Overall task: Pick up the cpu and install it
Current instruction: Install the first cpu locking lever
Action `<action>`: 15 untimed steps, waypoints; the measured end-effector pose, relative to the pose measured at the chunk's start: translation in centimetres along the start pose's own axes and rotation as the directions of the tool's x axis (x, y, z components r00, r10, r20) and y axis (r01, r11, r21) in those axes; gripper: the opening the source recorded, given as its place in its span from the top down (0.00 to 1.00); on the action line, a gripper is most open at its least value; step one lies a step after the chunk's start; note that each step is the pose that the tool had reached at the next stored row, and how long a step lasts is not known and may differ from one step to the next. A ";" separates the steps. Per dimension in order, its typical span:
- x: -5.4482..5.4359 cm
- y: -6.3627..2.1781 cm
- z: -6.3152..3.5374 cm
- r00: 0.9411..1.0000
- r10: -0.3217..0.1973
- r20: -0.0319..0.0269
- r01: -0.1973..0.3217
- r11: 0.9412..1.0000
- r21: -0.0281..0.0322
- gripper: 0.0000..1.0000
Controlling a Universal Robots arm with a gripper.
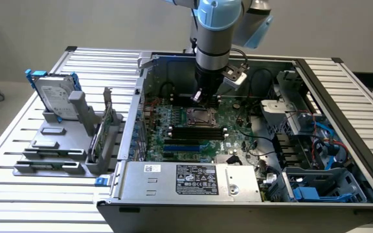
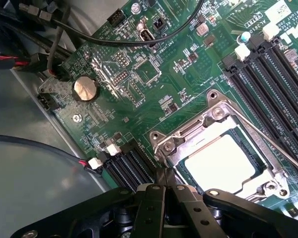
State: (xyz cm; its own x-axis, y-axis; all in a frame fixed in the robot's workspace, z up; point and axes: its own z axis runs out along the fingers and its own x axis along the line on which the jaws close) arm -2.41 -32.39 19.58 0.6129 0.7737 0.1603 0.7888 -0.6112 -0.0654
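The pincer (image 2: 165,186) is being held fully closed, its two fingers pressed together with nothing between them. It is being kept low over the green motherboard (image 1: 173,116) inside the open computer case (image 1: 342,97), which is being carried by the slatted worktop (image 1: 18,194).

The cpu (image 2: 223,163) is being shown just ahead of the pincer's tips, lying flat inside the metal-framed socket (image 2: 188,134), its pale top facing up. It is not being gripped; a small gap is being left between the fingertips and the chip. The socket's load frame appears to be standing open around the chip, and a thin lever wire (image 2: 268,139) is being seen running past the socket's far side, so the clamp is judged not yet closed.

By this reckoning, the picking up and the placing into the socket are judged done, while the locking down of the frame, if it belongs to the job, is being left undone.

Well off to one side of the pincer, a silver hard drive (image 1: 54,94) is being held upright in a grey rack.
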 end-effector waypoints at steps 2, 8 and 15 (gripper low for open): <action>0.0 0.01 0.00 1.000 0.003 0.000 -0.003 1.000 0.000 0.89; -0.1 0.14 -0.03 1.000 0.018 -0.001 -0.018 1.000 -0.001 0.89; -0.2 0.26 -0.07 0.999 0.035 -0.002 -0.035 0.999 -0.002 0.89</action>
State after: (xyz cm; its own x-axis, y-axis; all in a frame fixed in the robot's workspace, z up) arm -2.36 -32.75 19.60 0.6401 0.7515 0.1598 0.7666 -0.6384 -0.0688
